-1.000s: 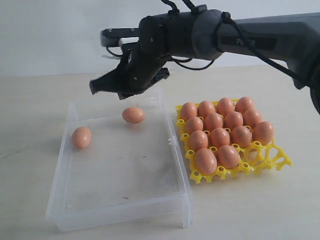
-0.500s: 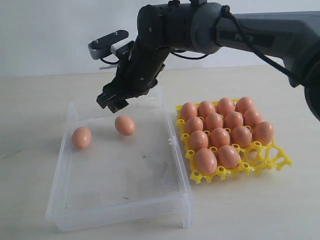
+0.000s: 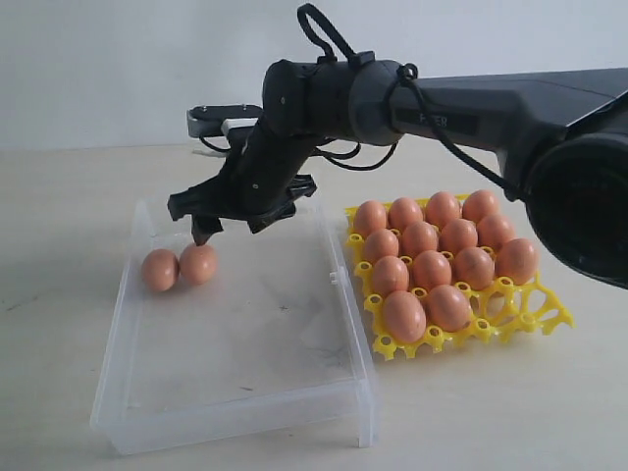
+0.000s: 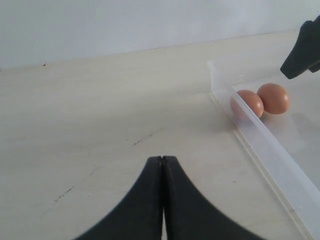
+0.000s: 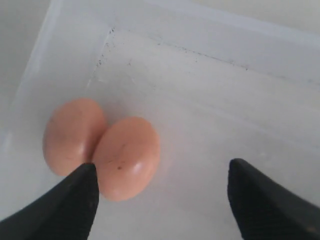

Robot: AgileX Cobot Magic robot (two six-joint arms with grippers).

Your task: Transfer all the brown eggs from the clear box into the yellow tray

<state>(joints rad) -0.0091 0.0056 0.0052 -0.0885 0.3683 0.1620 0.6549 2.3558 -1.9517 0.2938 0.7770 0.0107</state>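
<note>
Hovering my right end effector (image 3: 231,228) over the far left corner of the clear box (image 3: 235,417), I hold its fingers spread wide and empty, because the only two brown eggs (image 3: 197,264) in the box lie just under it. The inner egg (image 5: 127,157) and the outer egg (image 5: 72,135) touch each other, and the outer one rests just beside the box's left wall. Wide fingers give me room to straddle the inner egg, which I judge the easier pick.

The neighbour is what stands in the way. In my wrist view one finger (image 5: 70,205) lines up near the seam between the two, so closing there could nudge the outer egg or set the inner one rolling. The yellow tray (image 3: 535,312) sits just right of the box, with most cups filled and bare cups at its near right corner. My left end effector (image 4: 162,200) hangs pressed together above bare table (image 4: 75,125), outside the box.
</note>
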